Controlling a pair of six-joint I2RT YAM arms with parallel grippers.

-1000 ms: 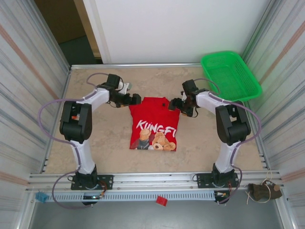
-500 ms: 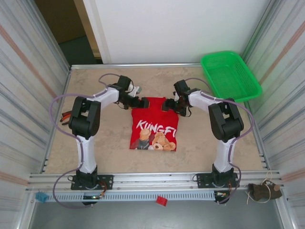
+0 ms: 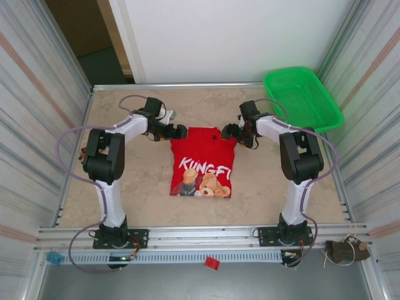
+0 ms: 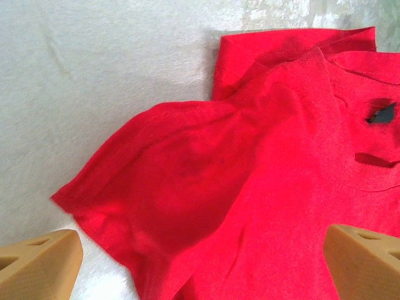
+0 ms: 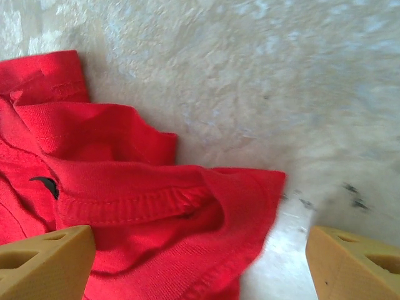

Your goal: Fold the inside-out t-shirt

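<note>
Beige stone-look table (image 3: 137, 181) from the overhead camera: the red t-shirt (image 3: 203, 165) lies flat at its middle, lettering up, well apart from the green mesh basket (image 3: 302, 99) in the far right corner. The left gripper (image 3: 178, 131) and right gripper (image 3: 228, 132) sit at the shirt's two far shoulders.

Left wrist camera: my fingers are spread wide with nothing between them, above the left-hand sleeve (image 4: 156, 187). The dark neck label (image 4: 382, 114) shows at the collar. This sleeve is bunched in layers, so I judge a pinch could catch only the top one and the rest would sag.

Right wrist camera: these fingers are also apart and empty, over the right-hand sleeve (image 5: 244, 212), whose hem is curled under. Closing near that edge may let it slip. If the two grips land unevenly, the fold will skew or the shirt will drag.
</note>
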